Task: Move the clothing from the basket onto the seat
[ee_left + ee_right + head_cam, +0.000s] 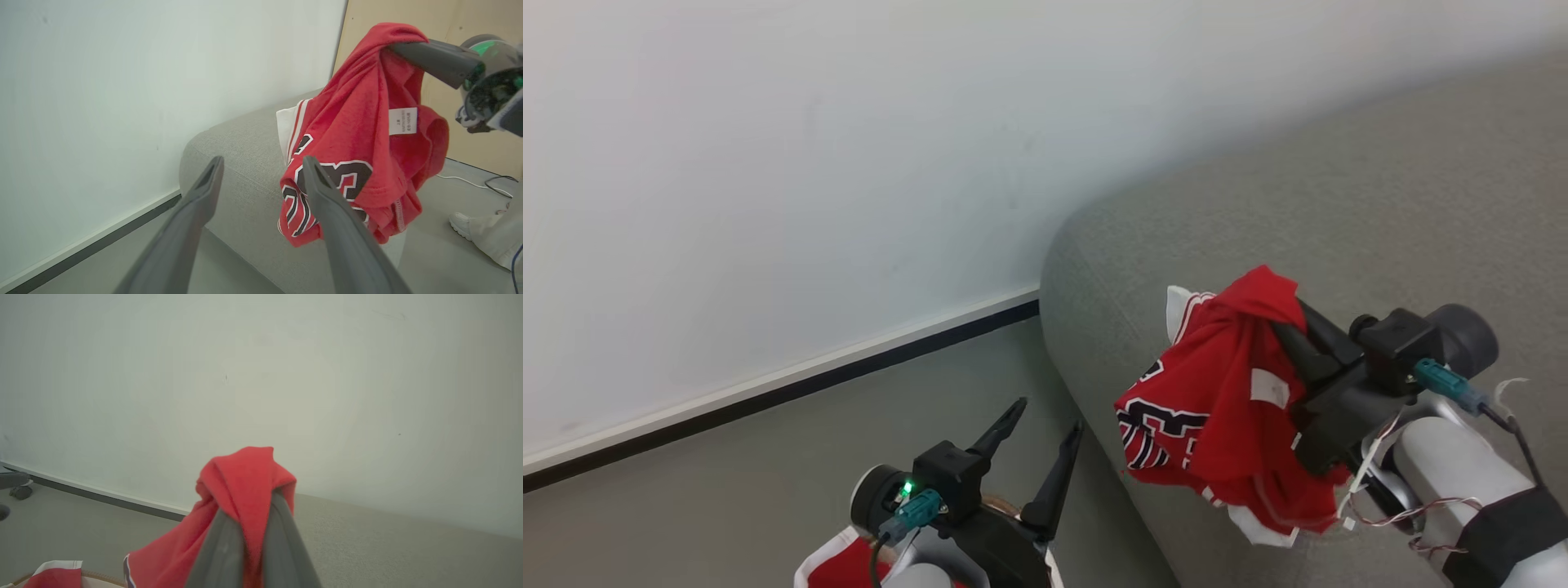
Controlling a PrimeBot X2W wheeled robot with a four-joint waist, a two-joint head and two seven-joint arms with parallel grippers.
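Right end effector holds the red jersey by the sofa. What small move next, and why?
Probably carry the right end effector further in over the seat: the jersey it pinches hangs at the seat's rounded edge, so releasing here might let it slide off.

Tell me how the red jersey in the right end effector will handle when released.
Probably floppy: the red jersey hangs in loose folds from the right end effector. Likely light: one pinched bunch carries it all. It may crumple on the seat.

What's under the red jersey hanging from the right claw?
The grey seat, near its rounded end, lies under the jersey gripped in the right claw. The hanging cloth hides the patch beneath, so whether it touches the seat is unclear.
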